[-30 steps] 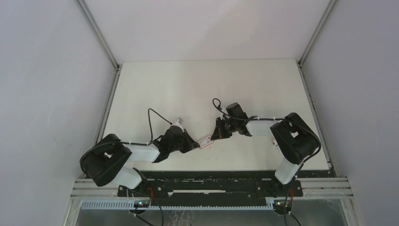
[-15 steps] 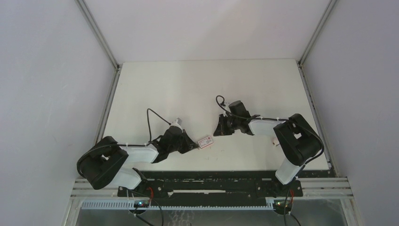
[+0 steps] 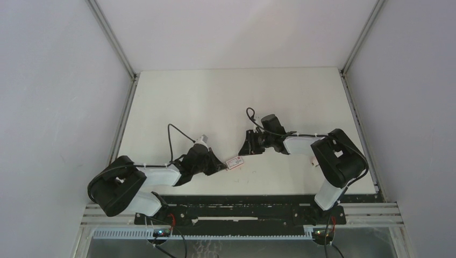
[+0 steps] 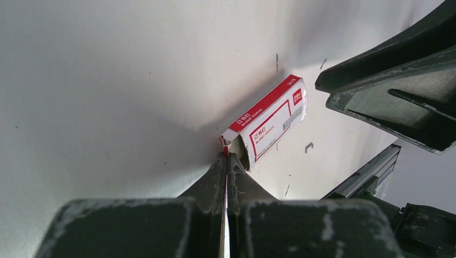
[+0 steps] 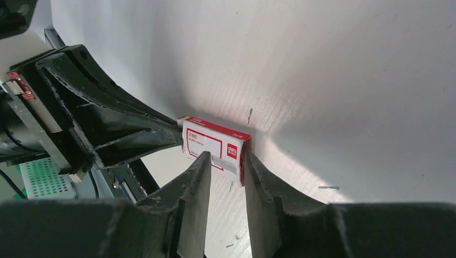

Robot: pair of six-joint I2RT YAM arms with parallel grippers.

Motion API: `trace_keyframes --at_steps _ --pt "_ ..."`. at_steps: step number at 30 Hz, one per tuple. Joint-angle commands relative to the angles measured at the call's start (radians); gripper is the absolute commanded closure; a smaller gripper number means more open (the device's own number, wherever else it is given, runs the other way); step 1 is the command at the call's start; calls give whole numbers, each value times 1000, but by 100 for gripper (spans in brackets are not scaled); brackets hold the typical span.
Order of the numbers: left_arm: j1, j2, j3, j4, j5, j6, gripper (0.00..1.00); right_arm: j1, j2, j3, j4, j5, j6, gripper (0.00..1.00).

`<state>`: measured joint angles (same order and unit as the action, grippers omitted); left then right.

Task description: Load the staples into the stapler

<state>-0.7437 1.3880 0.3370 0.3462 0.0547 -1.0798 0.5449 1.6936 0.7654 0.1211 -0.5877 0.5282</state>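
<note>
A small red-and-white staples box (image 3: pixel 235 162) hangs just above the table between the two arms. My left gripper (image 4: pixel 226 157) is shut on the flap at the box's open end (image 4: pixel 267 121). My right gripper (image 5: pixel 226 158) is open, and its fingertips straddle the far end of the box (image 5: pixel 216 144) without clamping it. A grey strip (image 5: pixel 224 164) lies across the box face between those fingertips. In the top view the right gripper (image 3: pixel 244 149) sits just up and right of the box. The stapler is out of view.
Loose single staples lie scattered on the white table, one (image 4: pixel 308 146) below the box and others (image 5: pixel 328 187) to the right of my right fingers. The black front rail (image 3: pixel 242 201) runs along the near edge. The left gripper's body (image 5: pixel 107 129) fills the right wrist view's left side.
The right gripper's jaws have parted from shut to open and have risen slightly. The left gripper still pinches the flap, with the box barely shifted.
</note>
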Motion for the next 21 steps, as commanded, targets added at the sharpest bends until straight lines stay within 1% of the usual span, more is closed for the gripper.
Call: trace_keyframes --at_steps 1,4,12,21 --pt "6 -10 1 -62 -29 38 100 6 17 19 23 -14 10 71" --pt "6 -9 1 -60 -29 37 100 7 33 23 15 -17 9 72" --pt "5 -10 2 -60 -29 38 100 21 47 31 27 -45 11 82" --pt "6 -11 2 -59 -28 38 100 27 66 42 21 -61 9 86"
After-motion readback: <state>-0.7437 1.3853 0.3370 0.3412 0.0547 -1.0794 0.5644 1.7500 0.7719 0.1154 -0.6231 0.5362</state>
